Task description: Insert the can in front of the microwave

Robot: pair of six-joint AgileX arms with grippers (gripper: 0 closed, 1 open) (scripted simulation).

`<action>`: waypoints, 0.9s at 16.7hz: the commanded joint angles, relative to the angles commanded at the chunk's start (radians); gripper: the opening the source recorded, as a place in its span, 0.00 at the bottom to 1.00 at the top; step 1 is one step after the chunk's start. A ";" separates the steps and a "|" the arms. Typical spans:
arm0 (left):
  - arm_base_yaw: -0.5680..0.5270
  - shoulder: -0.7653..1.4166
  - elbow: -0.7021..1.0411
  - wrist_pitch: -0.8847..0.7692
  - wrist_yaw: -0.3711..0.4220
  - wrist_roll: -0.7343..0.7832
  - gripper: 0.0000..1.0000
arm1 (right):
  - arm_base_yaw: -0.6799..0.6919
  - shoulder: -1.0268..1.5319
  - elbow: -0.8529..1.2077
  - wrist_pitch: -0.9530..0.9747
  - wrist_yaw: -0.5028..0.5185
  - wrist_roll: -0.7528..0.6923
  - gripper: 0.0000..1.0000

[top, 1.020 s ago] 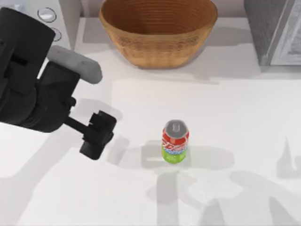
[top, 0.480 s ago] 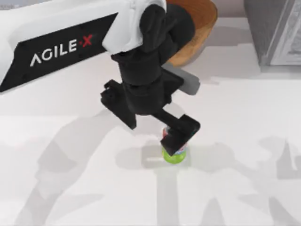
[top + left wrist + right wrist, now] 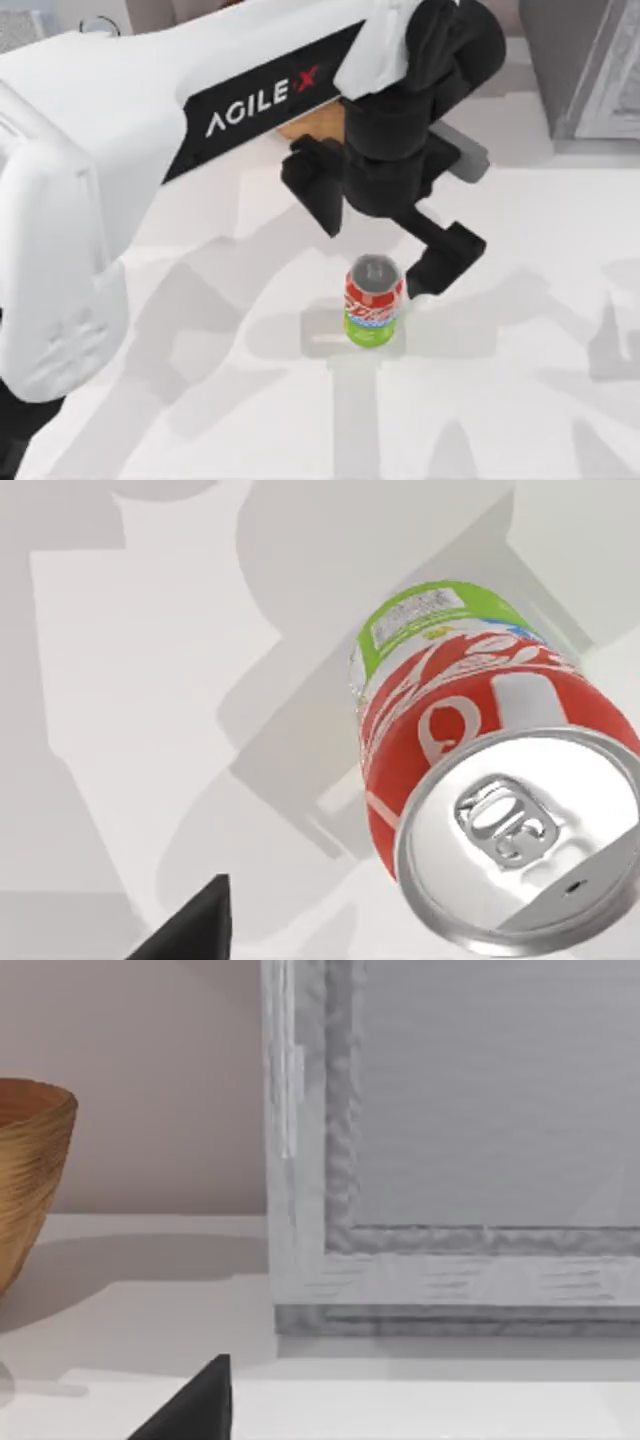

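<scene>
The can (image 3: 372, 303) stands upright in the middle of the table, silver top up, red band above lime-green. In the left wrist view the can (image 3: 470, 780) is close, seen from above its top. My left arm reaches across from the left, and its gripper (image 3: 432, 268) hangs open just behind the can, one black finger (image 3: 447, 258) beside the can's top with nothing held. A corner of the white microwave (image 3: 100, 22) with a knob peeks out at the far left. My right gripper (image 3: 195, 1405) is parked, facing the far right corner.
A darker grey speckled appliance (image 3: 590, 70) with a white-framed door stands at the far right, also close in the right wrist view (image 3: 450, 1140). A wicker basket (image 3: 30, 1170) sits at the back centre, mostly covered by my left arm (image 3: 250, 90).
My left arm has swung from the table's left side across to the right, carrying its gripper to just behind the can. The can has not moved.
</scene>
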 joint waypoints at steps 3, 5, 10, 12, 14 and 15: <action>-0.001 0.004 0.007 -0.001 -0.003 -0.001 1.00 | 0.000 0.000 0.000 0.000 0.000 0.000 1.00; -0.001 0.004 0.007 -0.001 -0.003 -0.001 1.00 | 0.000 0.000 0.000 0.000 0.000 0.000 1.00; 0.002 0.004 -0.065 0.072 -0.003 0.002 1.00 | 0.000 0.000 0.000 0.000 0.000 0.000 1.00; 0.002 0.009 -0.129 0.143 -0.003 0.002 1.00 | 0.000 0.000 0.000 0.000 0.000 0.000 1.00; 0.001 0.014 -0.186 0.205 -0.003 0.001 1.00 | 0.000 0.000 0.000 0.000 0.000 0.000 1.00; 0.001 0.016 -0.202 0.222 -0.003 0.001 1.00 | 0.000 0.000 0.000 0.000 0.000 0.000 1.00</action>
